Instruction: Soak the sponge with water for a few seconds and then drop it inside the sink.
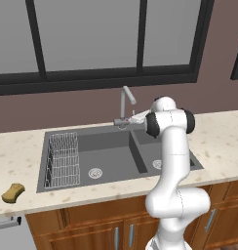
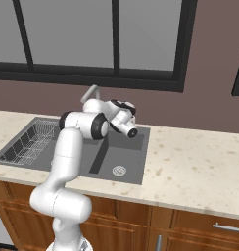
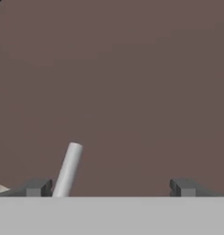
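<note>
One sponge (image 1: 13,193), yellow-brown, bean-shaped with a pinched middle, lies flat on the counter (image 1: 23,146), at eight o'clock of the dark grey double-basin sink (image 1: 111,154), well apart from the faucet (image 1: 125,105). The tool (image 3: 111,188) stands wide apart, empty, beside the faucet handle (image 3: 68,170), facing the wall.

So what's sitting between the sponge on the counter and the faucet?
In the left base view, the wire rack in the left basin of the sink lies between the sponge and the faucet.
</note>
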